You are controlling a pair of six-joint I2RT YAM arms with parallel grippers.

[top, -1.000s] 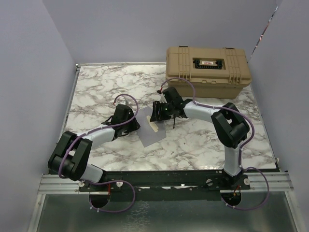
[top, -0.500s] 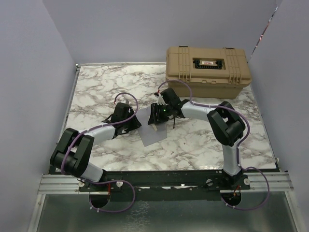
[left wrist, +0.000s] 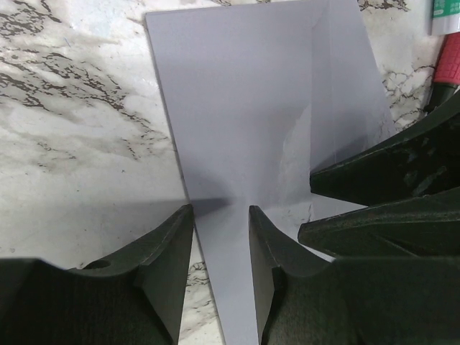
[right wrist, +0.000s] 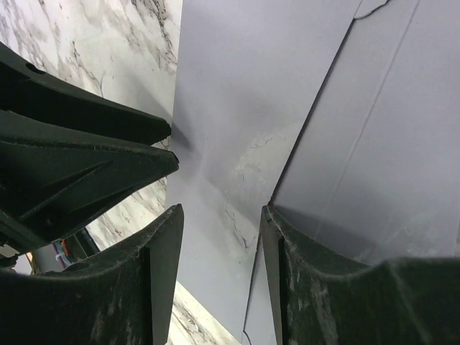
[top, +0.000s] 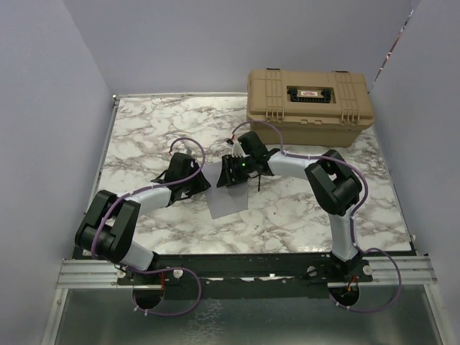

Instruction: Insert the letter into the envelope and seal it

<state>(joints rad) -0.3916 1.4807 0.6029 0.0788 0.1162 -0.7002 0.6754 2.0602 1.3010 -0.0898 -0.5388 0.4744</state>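
From above, the grey envelope [top: 227, 203] lies on the marble table [top: 144, 129] between the left gripper [top: 203, 188] and the right gripper [top: 229, 180]. No letter shows; it may be inside. The left wrist view shows its jaws partly open astride the envelope's edge, clamping nothing. The right wrist view shows its jaws wider, empty, over the flap [right wrist: 374, 144]. A dragging finger could crease or shift the paper.

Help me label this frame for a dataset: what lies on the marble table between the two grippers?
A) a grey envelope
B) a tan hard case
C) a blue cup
A: the grey envelope lies flat on the marble table between the left gripper and the right gripper, while the tan case stands at the far edge.
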